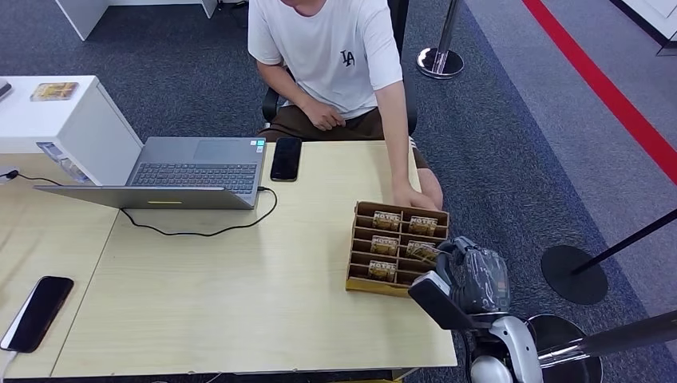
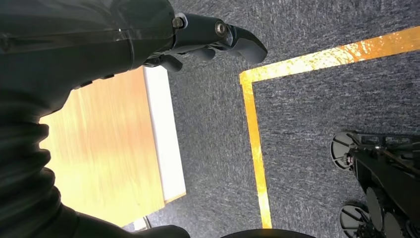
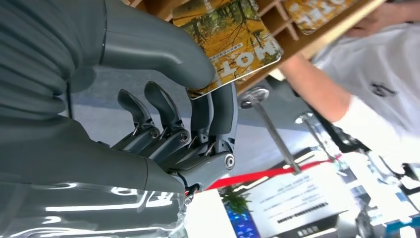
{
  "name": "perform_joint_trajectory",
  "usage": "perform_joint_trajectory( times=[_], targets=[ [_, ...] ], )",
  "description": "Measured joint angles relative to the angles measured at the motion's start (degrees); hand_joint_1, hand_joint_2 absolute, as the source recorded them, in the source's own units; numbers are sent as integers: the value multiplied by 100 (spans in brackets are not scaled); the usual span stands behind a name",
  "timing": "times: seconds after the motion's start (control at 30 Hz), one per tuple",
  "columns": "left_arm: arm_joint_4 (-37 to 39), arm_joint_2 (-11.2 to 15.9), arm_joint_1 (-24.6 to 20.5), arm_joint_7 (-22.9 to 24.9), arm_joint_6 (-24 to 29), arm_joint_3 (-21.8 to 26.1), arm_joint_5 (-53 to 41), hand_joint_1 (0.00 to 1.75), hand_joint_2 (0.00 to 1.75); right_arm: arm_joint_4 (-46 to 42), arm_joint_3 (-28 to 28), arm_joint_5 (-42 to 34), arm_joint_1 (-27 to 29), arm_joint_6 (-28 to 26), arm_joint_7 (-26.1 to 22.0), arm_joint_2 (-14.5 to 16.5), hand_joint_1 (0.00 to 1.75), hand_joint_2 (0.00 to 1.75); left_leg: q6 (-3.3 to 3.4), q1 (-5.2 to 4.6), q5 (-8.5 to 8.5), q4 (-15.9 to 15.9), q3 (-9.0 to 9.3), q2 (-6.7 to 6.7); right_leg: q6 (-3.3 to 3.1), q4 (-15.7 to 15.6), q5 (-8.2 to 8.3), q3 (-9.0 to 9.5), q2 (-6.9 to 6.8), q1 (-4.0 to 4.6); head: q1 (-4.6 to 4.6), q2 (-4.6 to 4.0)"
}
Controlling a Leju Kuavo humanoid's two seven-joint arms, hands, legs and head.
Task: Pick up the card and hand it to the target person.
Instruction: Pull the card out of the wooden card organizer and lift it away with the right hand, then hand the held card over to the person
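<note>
The card (image 3: pixel 230 42) is pinched between the right hand (image 3: pixel 198 99) thumb and fingers, right at the wooden card rack (image 1: pixel 363 283) on the table (image 1: pixel 239 303) — the pickup looks in hand. Next, I'd judge: lift it clear and reach to the seated person (image 1: pixel 327 48) beyond. The left hand (image 2: pixel 208 42) hangs, fingers open, holding nothing.

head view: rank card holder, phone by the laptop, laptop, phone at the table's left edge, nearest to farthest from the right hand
From the right hand:
1. Card holder, wooden, right beside the hand.
2. Phone by the laptop, far side of the table, near the person.
3. Laptop, further left.
4. Phone at the table's left edge, farthest.
</note>
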Motion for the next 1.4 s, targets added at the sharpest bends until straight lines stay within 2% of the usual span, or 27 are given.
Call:
perform_joint_trajectory(
  times=[0.27,0.47,0.7,0.93,1.2,1.4],
  targets=[
    [0,-6,0,-7,-1,0,5,0,175,-285,-220,-712,-142,260,-537,-30,147,175,0,0,0,0,-2,0,0,0,0,0,0,0,-1,0],
    [0,-6,-4,-7,-4,0,-59,0,175,-146,-221,-919,-733,434,-704,-28,147,175,0,0,1,0,-1,1,0,1,2,1,1,0,0,0],
    [0,-6,-28,-5,-23,0,-135,0,175,681,-88,-1302,-1934,519,-730,4,147,175,3,0,12,0,-4,0,-1,3,7,2,1,0,0,0],
    [0,-6,-39,89,-49,0,-175,0,175,1769,5,-1422,-3045,472,-731,226,147,175,4,0,15,0,-5,-2,-1,4,7,0,0,0,-1,0],
    [0,-6,-39,121,-73,0,-179,0,175,2397,22,-1438,-3532,474,-734,419,147,175,4,0,15,0,-10,-7,-1,4,7,-2,-3,0,-1,0],
    [0,-6,-39,112,-121,0,-197,0,175,2571,21,-1436,-3649,476,-729,496,147,175,4,0,15,0,-10,-8,-1,4,7,-3,-3,0,0,0]
  ],
)
